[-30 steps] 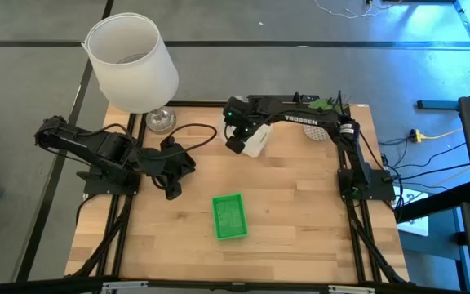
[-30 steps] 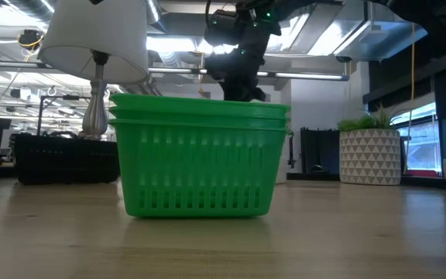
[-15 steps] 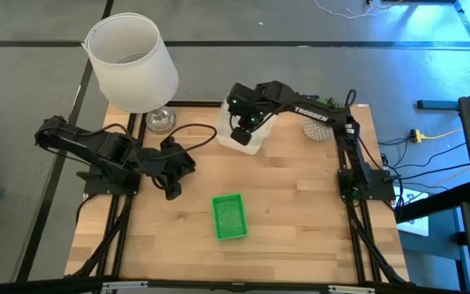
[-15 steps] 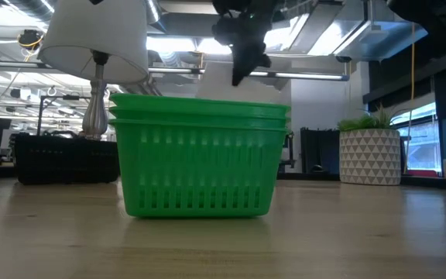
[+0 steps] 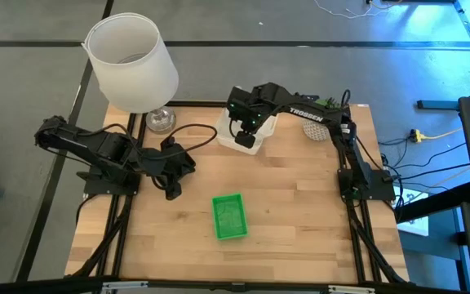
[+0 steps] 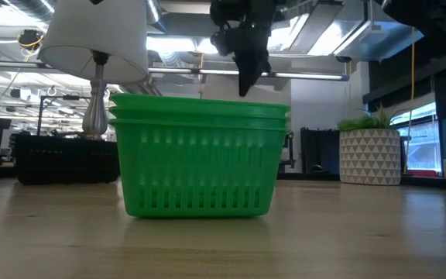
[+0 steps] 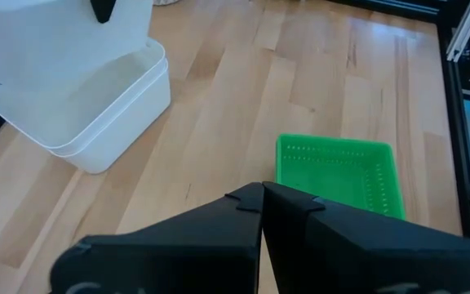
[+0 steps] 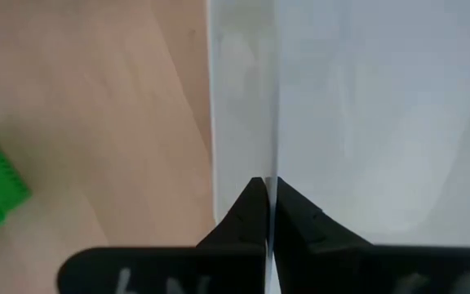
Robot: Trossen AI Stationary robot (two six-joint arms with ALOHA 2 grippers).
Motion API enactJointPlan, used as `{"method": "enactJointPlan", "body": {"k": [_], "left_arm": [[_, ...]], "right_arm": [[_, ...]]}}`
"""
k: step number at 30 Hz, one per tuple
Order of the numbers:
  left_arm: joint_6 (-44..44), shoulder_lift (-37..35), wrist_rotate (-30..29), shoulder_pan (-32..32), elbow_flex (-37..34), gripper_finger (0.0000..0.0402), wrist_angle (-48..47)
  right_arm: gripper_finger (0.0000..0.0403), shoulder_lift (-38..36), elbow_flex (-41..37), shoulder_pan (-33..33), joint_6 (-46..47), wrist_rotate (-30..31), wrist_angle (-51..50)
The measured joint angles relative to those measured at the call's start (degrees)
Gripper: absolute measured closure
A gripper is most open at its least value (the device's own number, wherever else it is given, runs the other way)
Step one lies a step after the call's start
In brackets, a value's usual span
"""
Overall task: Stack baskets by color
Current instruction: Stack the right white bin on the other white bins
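Note:
My right gripper (image 5: 247, 133) hangs over the far middle of the table, pointing steeply down and shut on a white basket (image 7: 51, 33). That basket hangs over more white baskets (image 7: 96, 110) that are nested together and stand on the table. The green baskets (image 5: 229, 216) are also nested and rest on their base near the table's middle front. A black basket (image 6: 64, 159) stands far back at the left in the low view. My left gripper (image 5: 170, 188) waits shut at the table's left and holds nothing. My right gripper pinches one side wall (image 8: 272, 155) of the white basket at its upper edge. One finger is inside the basket and one outside. The fingers (image 6: 244, 87) come from above, pointing down. The basket hangs below them, over the white baskets on the table.
A big white lamp (image 5: 133, 61) stands at the far left corner. A potted plant (image 6: 370, 155) stands at the far right. Bare wood lies around the green baskets and along the near edge.
My right gripper has risen and tipped to point more steeply down. It has carried the white basket a little toward the far edge. The basket, slanted at first, has turned to lie more squarely over the white baskets on the table.

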Motion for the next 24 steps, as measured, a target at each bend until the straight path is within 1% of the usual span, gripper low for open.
{"method": "enactJointPlan", "body": {"k": [9, 13, 21, 24], "left_arm": [[0.0, 0.0, -0.04, 0.0, 0.0, 0.0401, 0.5], [0.0, 0.0, -0.04, 0.0, 0.0, 0.0402, 0.67], [0.0, 0.0, -0.03, 0.0, 0.0, 0.0402, 0.78], [0.0, 0.0, -0.04, 0.0, 0.0, 0.0402, 0.78]], "right_arm": [[0.0403, 2.7, -0.05, -0.72, -1.94, -0.16, -1.34], [0.0403, 3.07, -0.05, -0.74, -3.7, -2.68, -2.59], [0.0403, 3.17, -0.05, -0.38, -6.11, -3.48, -8.51], [0.0403, 3.17, -0.07, -0.33, -6.11, -3.53, -9.01]]}}
